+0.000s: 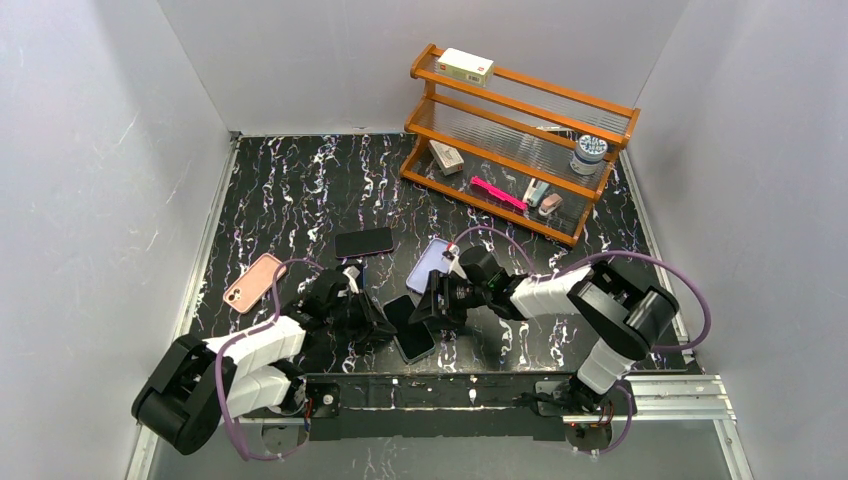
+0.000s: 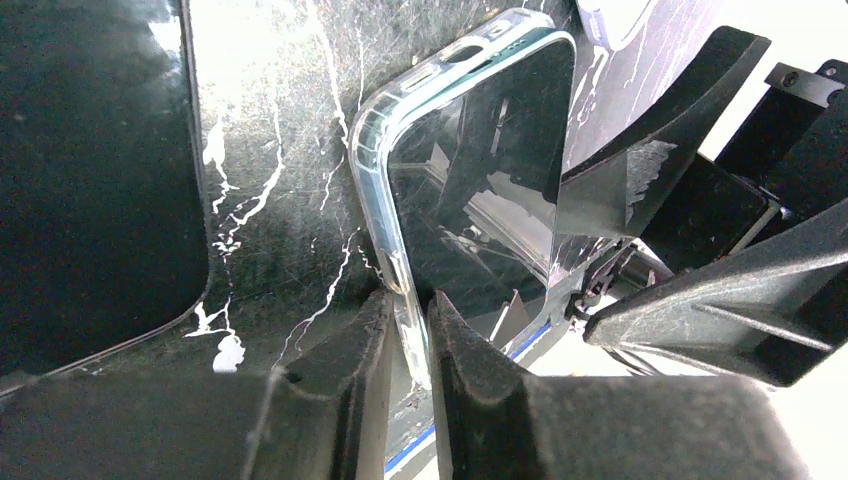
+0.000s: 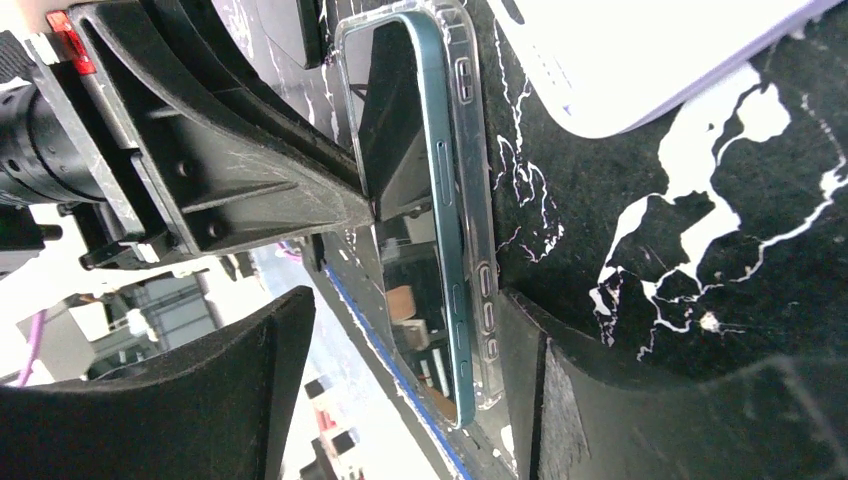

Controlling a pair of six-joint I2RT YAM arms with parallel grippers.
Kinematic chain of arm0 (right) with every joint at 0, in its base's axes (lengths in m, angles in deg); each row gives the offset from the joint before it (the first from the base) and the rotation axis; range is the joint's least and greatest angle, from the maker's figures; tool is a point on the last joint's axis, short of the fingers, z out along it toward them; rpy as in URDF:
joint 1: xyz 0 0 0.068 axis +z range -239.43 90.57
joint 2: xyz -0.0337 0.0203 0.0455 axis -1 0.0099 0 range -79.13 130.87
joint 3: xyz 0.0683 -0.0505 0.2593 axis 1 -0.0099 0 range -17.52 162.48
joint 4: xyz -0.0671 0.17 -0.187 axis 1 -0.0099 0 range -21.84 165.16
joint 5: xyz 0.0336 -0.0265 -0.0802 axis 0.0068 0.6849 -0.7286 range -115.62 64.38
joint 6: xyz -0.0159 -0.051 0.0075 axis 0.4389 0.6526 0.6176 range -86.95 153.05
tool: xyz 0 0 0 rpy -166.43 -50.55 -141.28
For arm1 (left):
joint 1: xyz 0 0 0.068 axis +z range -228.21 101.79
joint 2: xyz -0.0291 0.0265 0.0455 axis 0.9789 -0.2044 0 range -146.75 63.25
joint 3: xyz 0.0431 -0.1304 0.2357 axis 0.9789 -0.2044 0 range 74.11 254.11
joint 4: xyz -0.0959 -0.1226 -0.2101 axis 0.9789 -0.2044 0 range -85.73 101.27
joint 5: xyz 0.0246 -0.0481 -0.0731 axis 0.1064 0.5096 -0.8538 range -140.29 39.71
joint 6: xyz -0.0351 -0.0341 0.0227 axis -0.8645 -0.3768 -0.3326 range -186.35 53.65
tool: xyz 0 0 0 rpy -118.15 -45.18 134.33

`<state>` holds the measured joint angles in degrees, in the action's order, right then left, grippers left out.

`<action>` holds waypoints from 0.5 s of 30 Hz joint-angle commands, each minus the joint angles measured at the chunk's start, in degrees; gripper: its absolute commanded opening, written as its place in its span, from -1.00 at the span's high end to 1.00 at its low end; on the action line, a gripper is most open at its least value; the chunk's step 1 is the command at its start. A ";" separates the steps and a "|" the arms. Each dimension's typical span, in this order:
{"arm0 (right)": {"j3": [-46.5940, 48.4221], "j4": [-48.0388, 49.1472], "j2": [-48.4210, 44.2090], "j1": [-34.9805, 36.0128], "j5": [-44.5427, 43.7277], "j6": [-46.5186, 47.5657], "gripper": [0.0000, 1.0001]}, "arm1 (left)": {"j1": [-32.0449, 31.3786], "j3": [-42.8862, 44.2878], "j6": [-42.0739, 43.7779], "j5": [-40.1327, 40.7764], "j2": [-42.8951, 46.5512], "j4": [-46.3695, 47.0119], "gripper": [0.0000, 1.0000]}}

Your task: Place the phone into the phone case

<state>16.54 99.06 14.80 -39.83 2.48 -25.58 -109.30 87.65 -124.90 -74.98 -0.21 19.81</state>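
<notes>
Clear phone case (image 2: 368, 150), phone (image 2: 480, 170) apparently part-seated in it, lies mid-tabletop (image 2: 270, 200) btwn both arms, long axis near-to-far. I see L fingers (image 2: 345, 370) clamped on case edge; R fingers (image 3: 600, 400) apart, straddling it.

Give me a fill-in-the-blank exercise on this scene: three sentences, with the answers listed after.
1. The phone case pinched at its rim by the left gripper is ____, not coloured.
2. The jaws of the right gripper stand ____, one on each side of the phone.
3. In the top view, the wooden shelf stands at the far ____ corner of the table.
Answers: clear; open; right.
</notes>
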 commanded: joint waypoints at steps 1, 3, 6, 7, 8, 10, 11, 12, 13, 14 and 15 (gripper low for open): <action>0.12 15.70 2.90 1.11 4.65 -7.52 -0.48 | -0.46 -0.95 -1.15 -1.23 -0.60 1.31 0.73; -0.55 20.64 3.54 1.11 5.84 -10.77 -0.47 | -0.55 -1.69 -3.08 -2.31 -0.34 3.90 0.74; -0.25 21.47 3.46 1.11 5.90 -11.22 -0.46 | -0.55 -2.98 -6.58 -3.48 0.82 7.59 0.73; -0.36 21.49 3.41 1.11 5.89 -11.38 -0.45 | -0.55 -3.11 -7.12 -3.43 1.26 7.91 0.73; -0.52 22.02 3.41 1.11 6.03 -11.64 -0.44 | -0.57 -3.16 -7.31 -3.29 1.68 7.98 0.72; -0.91 24.57 3.66 1.11 6.63 -12.91 -0.44 | -0.55 -3.08 -7.44 -3.39 1.84 7.98 0.72; -1.18 26.22 3.90 1.11 7.01 -13.64 -0.43 | -0.57 -3.16 -7.60 -3.45 1.77 8.05 0.72; -1.49 27.62 4.16 1.11 7.38 -14.38 -0.43 | -0.62 -3.23 -7.82 -3.56 1.76 8.36 0.72; -1.76 29.00 4.30 1.11 7.71 -14.97 -0.44 | -0.63 -3.44 -8.20 -3.78 1.81 8.77 0.72; -1.97 30.09 4.40 1.11 7.91 -15.51 -0.45 | -0.64 -3.74 -8.96 -3.98 1.95 9.53 0.71; -2.09 30.64 4.37 1.06 8.08 -15.83 -0.45 | -0.64 -4.15 -9.93 -4.38 2.18 10.65 0.70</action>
<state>12.98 111.50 18.26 -41.69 5.69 -35.13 -108.66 84.44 -131.04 -75.35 1.54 23.63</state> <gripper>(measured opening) 0.728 0.145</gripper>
